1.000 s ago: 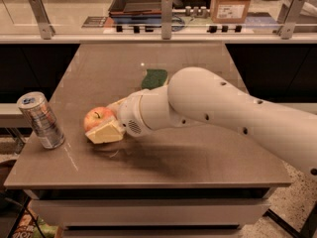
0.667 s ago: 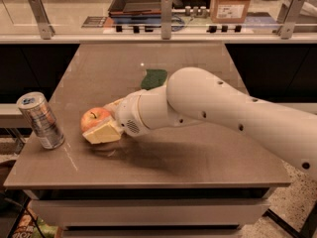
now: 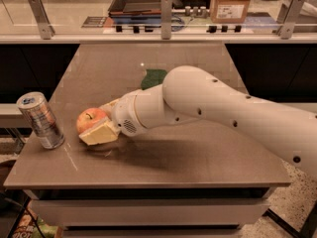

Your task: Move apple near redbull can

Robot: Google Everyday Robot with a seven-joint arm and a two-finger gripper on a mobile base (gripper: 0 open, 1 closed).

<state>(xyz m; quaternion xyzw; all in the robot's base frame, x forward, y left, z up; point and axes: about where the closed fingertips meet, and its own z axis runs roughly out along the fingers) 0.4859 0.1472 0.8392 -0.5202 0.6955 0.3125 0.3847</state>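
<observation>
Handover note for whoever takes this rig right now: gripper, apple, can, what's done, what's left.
Gripper: opening around the apple, low at the table's front left.
Can: standing at the table's left edge, just left of the apple, with a small gap and no contact.
Done: the apple sits close to the can.
Unclear: whether the apple rests on the table or hangs just above it.
Left: probably set the apple down here, finish opening the gripper, and pull the arm back to the right, clear of the can.
</observation>
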